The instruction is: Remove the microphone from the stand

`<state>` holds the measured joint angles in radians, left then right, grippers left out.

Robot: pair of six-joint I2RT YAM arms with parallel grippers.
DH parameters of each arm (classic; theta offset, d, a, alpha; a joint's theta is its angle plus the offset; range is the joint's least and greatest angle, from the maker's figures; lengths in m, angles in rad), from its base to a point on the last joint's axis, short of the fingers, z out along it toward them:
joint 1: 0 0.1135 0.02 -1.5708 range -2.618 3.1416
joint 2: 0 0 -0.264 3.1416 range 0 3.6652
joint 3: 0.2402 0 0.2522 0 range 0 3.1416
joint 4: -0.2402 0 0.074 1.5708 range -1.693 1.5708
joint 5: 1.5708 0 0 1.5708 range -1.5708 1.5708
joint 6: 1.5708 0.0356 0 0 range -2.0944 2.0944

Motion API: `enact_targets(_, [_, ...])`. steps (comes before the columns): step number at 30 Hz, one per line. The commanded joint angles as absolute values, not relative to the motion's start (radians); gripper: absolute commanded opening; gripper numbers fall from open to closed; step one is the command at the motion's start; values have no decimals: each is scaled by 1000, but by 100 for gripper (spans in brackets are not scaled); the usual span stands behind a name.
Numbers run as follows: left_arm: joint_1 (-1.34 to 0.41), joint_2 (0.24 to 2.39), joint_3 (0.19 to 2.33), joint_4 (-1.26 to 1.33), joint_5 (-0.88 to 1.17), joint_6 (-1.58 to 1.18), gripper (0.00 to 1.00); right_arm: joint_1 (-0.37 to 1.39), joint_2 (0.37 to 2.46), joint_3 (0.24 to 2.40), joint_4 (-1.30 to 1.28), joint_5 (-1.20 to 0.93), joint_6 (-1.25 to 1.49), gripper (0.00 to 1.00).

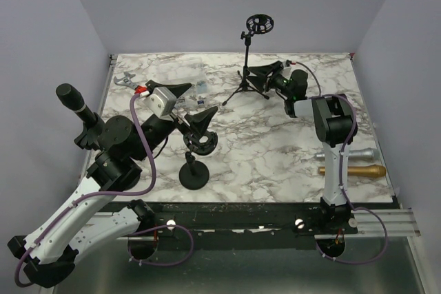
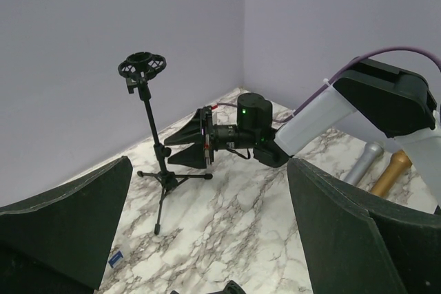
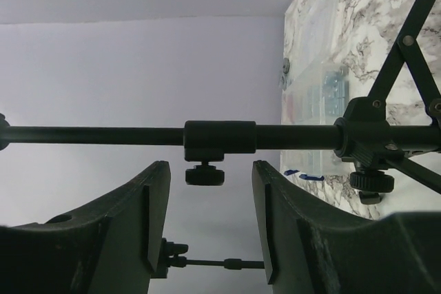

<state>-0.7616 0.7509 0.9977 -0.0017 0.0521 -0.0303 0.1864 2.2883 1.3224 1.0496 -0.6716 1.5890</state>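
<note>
Nearest me stands a black round-based desk stand (image 1: 194, 173). At the near right, a gold metal microphone (image 1: 353, 170) and a silver metal microphone (image 1: 363, 153) lie side by side on the marble desk (image 1: 275, 156). The black handheld microphone (image 1: 74, 103) juts up tilted at the left edge, its support hidden by my left arm. My left hand (image 1: 204, 98) is released. Far back, my right hand (image 3: 210, 218) is spread beside the black tripod stand (image 2: 167, 178) pole, not gripping it.

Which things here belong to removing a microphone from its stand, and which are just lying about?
Job in hand: black microphone; tripod stand; round-base stand; right end effector, at the tripod's pole.

Lying about: silver microphone; gold microphone; clear plastic box; metal clamp.
</note>
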Motion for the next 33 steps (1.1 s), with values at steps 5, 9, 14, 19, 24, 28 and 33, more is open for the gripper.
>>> enact_targets(5, [-769, 751, 989, 2, 47, -31, 99, 203, 2341, 1367, 1100, -690, 1608, 52])
enact_targets(9, [-769, 746, 989, 2, 48, -31, 99, 209, 2344, 1365, 1101, -689, 1608, 46])
enact_targets(14, [-769, 742, 990, 2, 49, -31, 99, 210, 2342, 1358, 1097, -680, 1599, 31])
enact_targets(19, [-770, 739, 991, 2, 50, -32, 99, 211, 2334, 1366, 1011, -675, 1531, 4])
enact_targets(24, [-770, 737, 991, 2, 49, -32, 99, 217, 2279, 1367, 798, -628, 1333, 1])
enact_targets(28, [-770, 737, 991, 2, 51, -32, 99, 227, 2234, 1381, 604, -546, 1165, 1])
enact_targets(33, [-770, 740, 991, 2, 52, -34, 99, 264, 2183, 1433, 376, -402, 941, 1])
